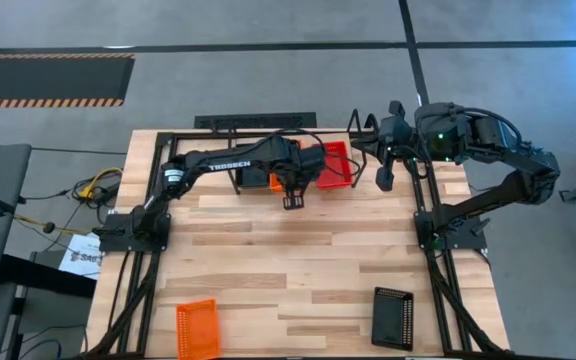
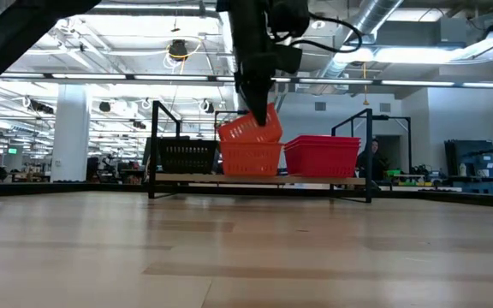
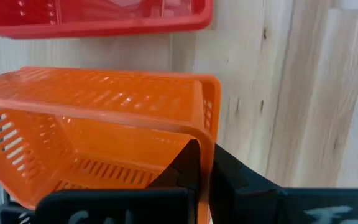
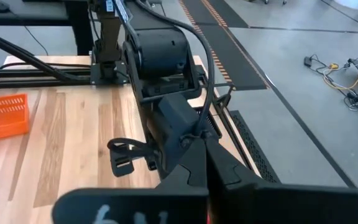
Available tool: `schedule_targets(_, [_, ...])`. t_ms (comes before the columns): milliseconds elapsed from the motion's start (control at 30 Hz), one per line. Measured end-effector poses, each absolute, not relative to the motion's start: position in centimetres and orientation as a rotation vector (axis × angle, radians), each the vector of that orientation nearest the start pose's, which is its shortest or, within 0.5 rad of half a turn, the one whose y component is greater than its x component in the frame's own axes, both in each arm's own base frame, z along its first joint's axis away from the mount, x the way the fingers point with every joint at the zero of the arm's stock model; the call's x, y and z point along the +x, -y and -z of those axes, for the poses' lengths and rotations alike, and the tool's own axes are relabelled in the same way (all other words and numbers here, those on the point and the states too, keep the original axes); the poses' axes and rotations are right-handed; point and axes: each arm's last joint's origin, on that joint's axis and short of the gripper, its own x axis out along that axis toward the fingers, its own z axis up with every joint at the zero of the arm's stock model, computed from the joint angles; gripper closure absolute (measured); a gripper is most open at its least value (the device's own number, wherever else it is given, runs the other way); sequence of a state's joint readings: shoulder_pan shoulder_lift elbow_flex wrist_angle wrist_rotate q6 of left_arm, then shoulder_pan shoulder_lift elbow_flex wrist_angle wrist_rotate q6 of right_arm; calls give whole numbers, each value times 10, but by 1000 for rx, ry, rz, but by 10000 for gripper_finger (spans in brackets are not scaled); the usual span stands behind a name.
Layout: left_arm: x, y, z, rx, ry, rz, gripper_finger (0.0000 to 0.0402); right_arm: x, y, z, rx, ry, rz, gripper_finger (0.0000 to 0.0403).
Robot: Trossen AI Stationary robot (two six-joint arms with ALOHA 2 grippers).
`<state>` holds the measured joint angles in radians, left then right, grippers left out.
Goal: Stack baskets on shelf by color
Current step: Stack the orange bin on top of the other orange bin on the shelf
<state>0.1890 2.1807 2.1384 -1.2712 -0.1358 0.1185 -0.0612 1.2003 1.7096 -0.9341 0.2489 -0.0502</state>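
The table [image 1: 268, 270] is pale wood in light and darker plank stripes. On the black wire shelf [image 2: 157, 141] sit a black mesh basket [image 2: 187, 156], an orange one [image 2: 251, 158] and a red one [image 2: 322, 156]. A second orange basket [image 2: 248, 128], slotted in its walls, hangs tilted in the dark left gripper [image 2: 262, 107]. Another orange basket [image 1: 197, 328] and another black one [image 1: 393, 316] lie on the wood. The right gripper [image 1: 383, 160] is dark. The floor carries a black-and-orange hazard stripe [image 1: 48, 102].

Table [image 1: 298, 270] centre open; 2 baskets [image 1: 197, 329] [image 1: 392, 316] flank near edge.
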Motion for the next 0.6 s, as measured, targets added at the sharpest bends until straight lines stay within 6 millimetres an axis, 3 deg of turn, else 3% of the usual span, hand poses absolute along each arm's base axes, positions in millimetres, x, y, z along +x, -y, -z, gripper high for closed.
schedule_targets(300, [437, -98, -279, 20, -1269, -185, 401, 196, 19, -482, -92, -434, 294, 400])
schedule_targets(600, [429, -97, -277, 21, -1365, -179, 401, 195, 19, -482, -92, -436, 294, 400])
